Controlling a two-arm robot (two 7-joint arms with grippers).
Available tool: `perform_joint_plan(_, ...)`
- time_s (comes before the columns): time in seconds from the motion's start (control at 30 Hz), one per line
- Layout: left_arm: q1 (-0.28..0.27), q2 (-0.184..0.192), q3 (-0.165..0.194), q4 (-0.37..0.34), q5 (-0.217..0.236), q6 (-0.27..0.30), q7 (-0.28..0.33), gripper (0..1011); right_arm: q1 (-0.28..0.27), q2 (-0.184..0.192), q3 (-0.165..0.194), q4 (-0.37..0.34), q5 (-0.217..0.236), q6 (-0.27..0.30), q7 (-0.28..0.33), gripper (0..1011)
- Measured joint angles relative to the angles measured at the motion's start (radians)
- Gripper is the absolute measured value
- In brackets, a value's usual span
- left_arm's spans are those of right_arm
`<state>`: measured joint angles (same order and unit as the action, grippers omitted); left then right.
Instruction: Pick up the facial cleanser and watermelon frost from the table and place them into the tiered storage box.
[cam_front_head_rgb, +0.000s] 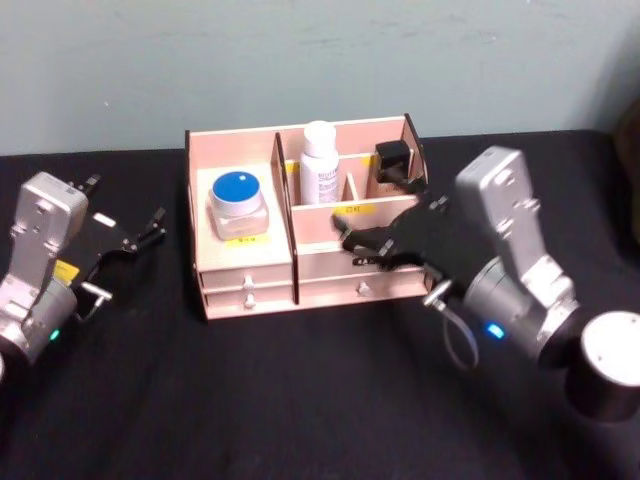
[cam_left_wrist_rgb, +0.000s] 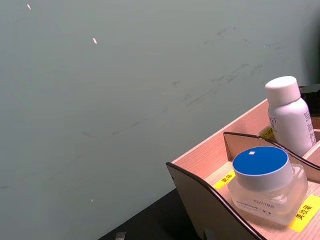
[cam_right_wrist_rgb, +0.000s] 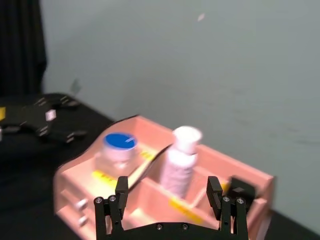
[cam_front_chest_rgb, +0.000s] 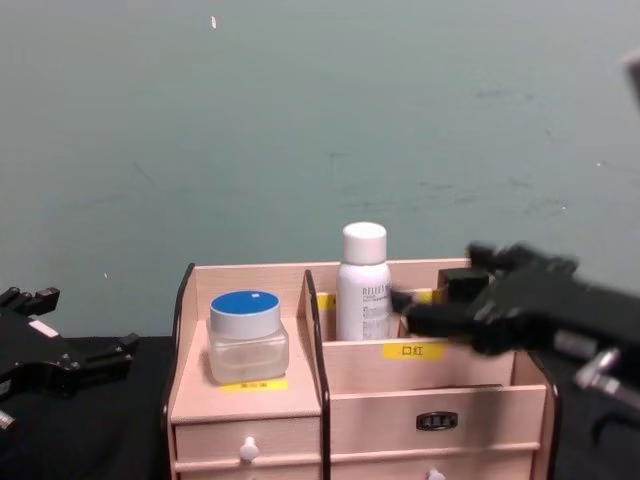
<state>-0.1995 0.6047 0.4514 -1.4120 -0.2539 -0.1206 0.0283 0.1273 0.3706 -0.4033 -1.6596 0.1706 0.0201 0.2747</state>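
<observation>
Both task items already inside the tiered storage box (cam_front_head_rgb: 245, 285) on the black bench (cam_front_head_rgb: 300, 400). Watermelon frost (cam_front_head_rgb: 238, 205) upright on the wide left shelf, blue lid up, a yellow label just in front of its base. Facial cleanser (cam_front_head_rgb: 319, 163) upright in a rear compartment just right of the dark divider, its lower part hidden behind the compartment wall; lettering too small to read. Small black object (cam_front_head_rgb: 392, 160) in the rear right compartment, hard to identify.

Right pincer (cam_front_head_rgb: 370, 248) hovering over the front right part of the box, fingers spread apart, nothing between them; in the right wrist view (cam_right_wrist_rgb: 170, 197) both fingers seen wide apart with the cleanser beyond the gap. In the chest view (cam_front_chest_rgb: 425, 310) blurred, covering the box's right rear corner.

Left pincer (cam_front_head_rgb: 140, 235) well left of the box, low over the bench, fingers parted and empty; partly cut off at the chest view's edge (cam_front_chest_rgb: 85, 362).
</observation>
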Motion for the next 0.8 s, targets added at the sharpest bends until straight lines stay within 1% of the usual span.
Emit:
perform_joint_plan(0.03, 0.0, 0.0, 0.0, 0.0, 0.0, 0.0, 0.0, 1009, 0.0, -0.003, 0.02, -0.003, 0.003, -0.009, -0.008, 1002)
perform_joint_plan(0.13, 0.0, 0.0, 0.0, 0.0, 0.0, 0.0, 0.0, 1010, 0.001, -0.007, 0.046, -0.004, 0.004, -0.021, -0.021, 1002)
perform_joint_plan(0.17, 0.0, 0.0, 0.0, 0.0, 0.0, 0.0, 0.0, 1009, 0.004, -0.011, 0.064, -0.003, 0.003, -0.027, -0.03, 1002)
perform_joint_plan(0.2, 0.0, 0.0, 0.0, 0.0, 0.0, 0.0, 0.0, 1010, 0.005, -0.013, 0.07, 0.0, 0.003, -0.029, -0.035, 1002)
perform_joint_plan(0.23, 0.0, 0.0, 0.0, 0.0, 0.0, 0.0, 0.0, 1010, 0.01, -0.019, 0.087, 0.008, 0.001, -0.033, -0.044, 1002)
perform_joint_plan(0.37, 0.0, 0.0, 0.0, 0.0, 0.0, 0.0, 0.0, 1010, 0.023, -0.036, 0.121, 0.041, -0.007, -0.039, -0.071, 1002)
perform_joint_plan(0.4, 0.0, 0.0, 0.0, 0.0, 0.0, 0.0, 0.0, 1010, 0.023, -0.036, 0.121, 0.041, -0.007, -0.039, -0.071, 1002)
perform_joint_plan(0.47, 0.0, 0.0, 0.0, 0.0, 0.0, 0.0, 0.0, 1010, 0.04, -0.05, 0.142, 0.081, -0.025, -0.048, -0.096, 1002)
perform_joint_plan(0.53, 0.0, 0.0, 0.0, 0.0, 0.0, 0.0, 0.0, 1010, 0.05, -0.057, 0.151, 0.103, -0.032, -0.051, -0.107, 1002)
perform_joint_plan(0.57, 0.0, 0.0, 0.0, 0.0, 0.0, 0.0, 0.0, 1010, 0.061, -0.064, 0.161, 0.127, -0.035, -0.051, -0.113, 1002)
perform_joint_plan(0.6, 0.0, 0.0, 0.0, 0.0, 0.0, 0.0, 0.0, 1010, 0.061, -0.064, 0.161, 0.127, -0.035, -0.051, -0.113, 1002)
perform_joint_plan(0.8, 0.0, 0.0, 0.0, 0.0, 0.0, 0.0, 0.0, 1010, 0.109, -0.092, 0.188, 0.229, -0.042, -0.052, -0.115, 1002)
